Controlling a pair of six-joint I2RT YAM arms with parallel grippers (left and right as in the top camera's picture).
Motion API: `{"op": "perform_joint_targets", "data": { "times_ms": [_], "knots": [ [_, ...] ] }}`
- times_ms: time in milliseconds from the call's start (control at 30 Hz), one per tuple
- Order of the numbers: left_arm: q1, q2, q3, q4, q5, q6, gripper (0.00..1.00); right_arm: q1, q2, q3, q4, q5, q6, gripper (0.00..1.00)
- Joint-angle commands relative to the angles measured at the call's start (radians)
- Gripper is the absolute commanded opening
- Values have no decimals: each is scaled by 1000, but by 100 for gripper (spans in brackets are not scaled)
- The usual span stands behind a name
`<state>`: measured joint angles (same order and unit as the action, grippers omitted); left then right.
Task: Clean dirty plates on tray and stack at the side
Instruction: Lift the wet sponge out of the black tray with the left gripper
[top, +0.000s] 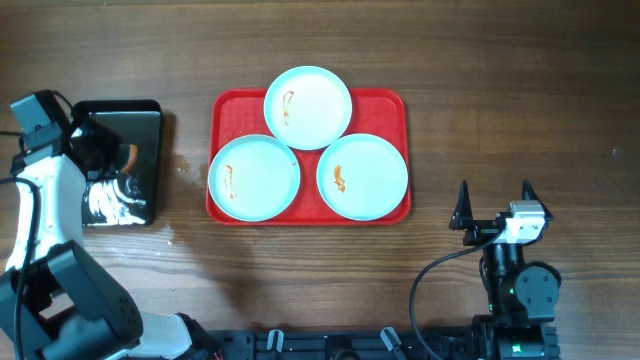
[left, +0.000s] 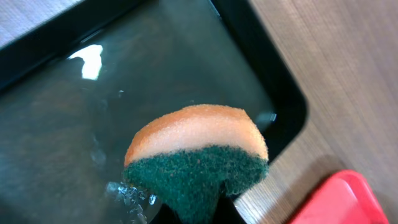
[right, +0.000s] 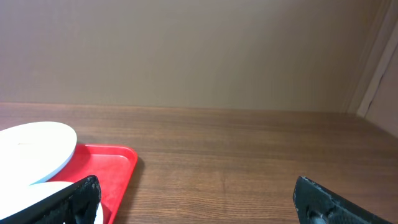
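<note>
Right gripper (top: 494, 200), nearest the robot's base, hovers well above bare wooden table (top: 520, 80) with its two black fingers spread wide and nothing between them, well apart from the large red rectangular plastic tray (top: 388, 104). Farther out, at mid-table, the left gripper (top: 112, 160) hangs over the small black rectangular pan (top: 150, 107) of water; it appears closed on a wet orange-and-green scouring sponge (left: 198, 155), whose lower edge is pinched in, though the fingers themselves are barely visible. Level with it, two of the three round shallow pale mint-white plates lie side by side on the tray, the near-left plate (top: 254, 178) and the near-right plate (top: 362, 176), each bearing an orange-red sauce smear. Farthest out, the far plate (top: 308, 107), also smeared, seems to sit on the rims of the other two and to overhang the tray's far edge. No plate is yet cleaned or stacked at the side. Probable hazards: the soaked sponge could drip across the table on its way to the tray; scrubbing an unsteadied plate could push it along the tray; pressure on either near plate could tip or dislodge the far plate perched above.
</note>
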<state>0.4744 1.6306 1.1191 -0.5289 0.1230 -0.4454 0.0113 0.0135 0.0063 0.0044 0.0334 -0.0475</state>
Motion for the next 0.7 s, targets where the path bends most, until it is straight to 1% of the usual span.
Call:
{"op": "perform_joint_targets", "data": {
  "times_ms": [0, 100, 167, 333, 400, 433, 500, 567, 667],
  "knots": [
    [6, -82, 14, 47, 196, 61, 4, -6, -10, -1, 4, -12, -5, 100],
    [6, -132, 14, 57, 350, 120, 4, -6, -10, -1, 4, -12, -5, 100],
    [4, -158, 14, 57, 416, 132, 4, -6, -10, -1, 4, -12, -5, 100],
    [1, -165, 14, -1, 428, 151, 4, -6, -10, -1, 5, -12, -5, 100],
    [1, -165, 14, -22, 465, 151, 4, -6, -10, -1, 6, -19, 5, 100],
    [1, -164, 14, -22, 506, 155, 4, -6, -10, -1, 10, -59, 36, 100],
    [0, -165, 14, -12, 565, 155, 4, -6, -10, -1, 2, -175, 147, 100],
    [1, -165, 14, -5, 593, 155, 4, -6, -7, -1, 21, -254, 277, 100],
    [0, -165, 14, -11, 600, 156, 4, -6, -7, -1, 26, -394, 617, 100]
  ]
}}
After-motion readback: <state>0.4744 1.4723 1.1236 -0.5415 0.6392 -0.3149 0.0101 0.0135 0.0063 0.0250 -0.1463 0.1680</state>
